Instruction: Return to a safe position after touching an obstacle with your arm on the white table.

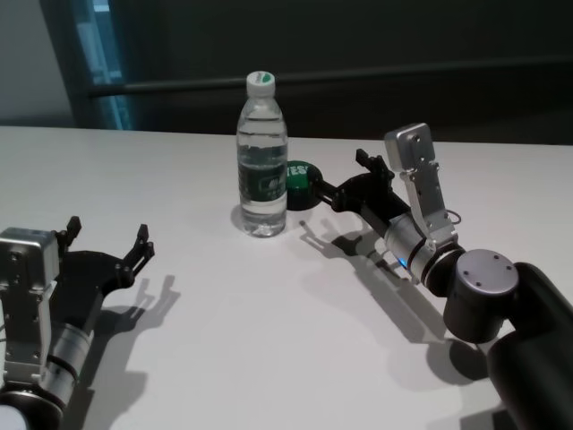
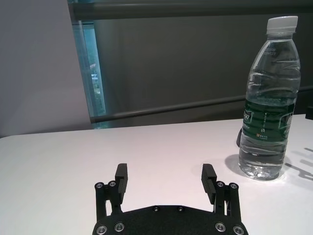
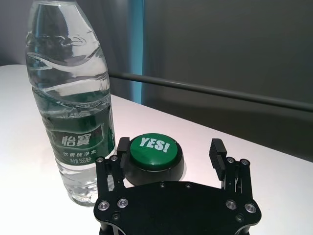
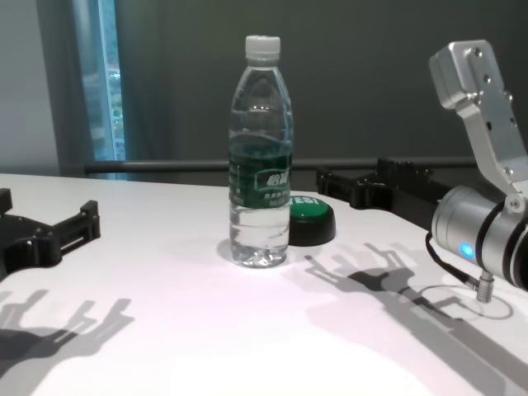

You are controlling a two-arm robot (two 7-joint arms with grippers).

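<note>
Standing upright on the white table is the obstacle, a tall clear water bottle with a white cap and a dark green label. It holds clear water.

The right gripper hangs low over the table with its jaws spread wide and nothing between them. The bottle is just beside one jaw, a little ahead of it. It looks like there is a small gap between that jaw and the bottle, but the wrist view is too tight to be sure. A round green button with "YES!" on it sits on a black base right ahead of the open jaws, close to the bottle.

The left gripper is low over the table too, far off to the side. Its jaws are spread wide and hold nothing. The bottle stands well ahead of these jaws and off to one side.
</note>
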